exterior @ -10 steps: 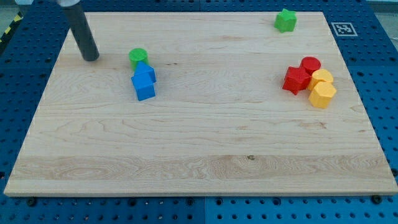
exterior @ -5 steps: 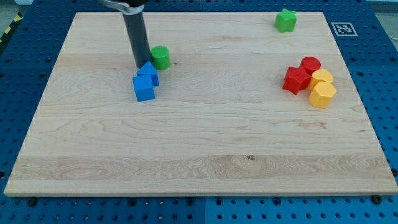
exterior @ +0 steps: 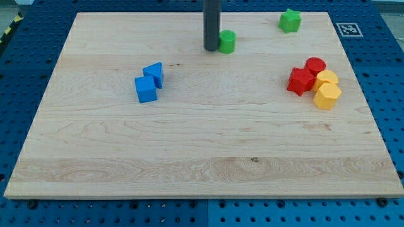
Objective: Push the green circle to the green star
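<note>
The green circle (exterior: 227, 41) lies on the wooden board near the view's top, a little right of centre. My tip (exterior: 211, 48) stands just to its left, touching or nearly touching it. The green star (exterior: 290, 21) sits further right, near the board's top edge, well apart from the circle.
Two blue blocks (exterior: 149, 82) sit together left of centre. A red star (exterior: 300, 81), a red cylinder (exterior: 315, 65) and two yellow blocks (exterior: 327, 89) cluster at the right. The board (exterior: 202, 151) rests on a blue pegboard table.
My tip has swept right and slightly up, pushing the green circle away from the blue blocks toward the green star. The upper blue block shifted slightly.
</note>
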Robot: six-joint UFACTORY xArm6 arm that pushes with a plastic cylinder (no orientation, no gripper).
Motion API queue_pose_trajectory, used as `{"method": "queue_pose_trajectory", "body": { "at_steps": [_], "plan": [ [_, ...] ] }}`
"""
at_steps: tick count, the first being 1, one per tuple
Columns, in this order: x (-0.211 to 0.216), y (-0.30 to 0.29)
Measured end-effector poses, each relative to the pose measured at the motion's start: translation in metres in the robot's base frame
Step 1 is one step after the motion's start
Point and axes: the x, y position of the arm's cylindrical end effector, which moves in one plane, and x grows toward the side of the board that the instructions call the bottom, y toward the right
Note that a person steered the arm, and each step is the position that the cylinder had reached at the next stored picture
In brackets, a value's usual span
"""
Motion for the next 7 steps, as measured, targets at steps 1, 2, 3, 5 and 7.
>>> {"method": "queue_pose_trajectory", "body": {
  "at_steps": [1, 2, 3, 5, 7],
  "plan": [
    [-0.004, 0.036],
    [-0.014, 0.077],
    [-0.030, 0.113],
    [-0.038, 0.157],
    [-0.038, 0.158]
  ]
}}
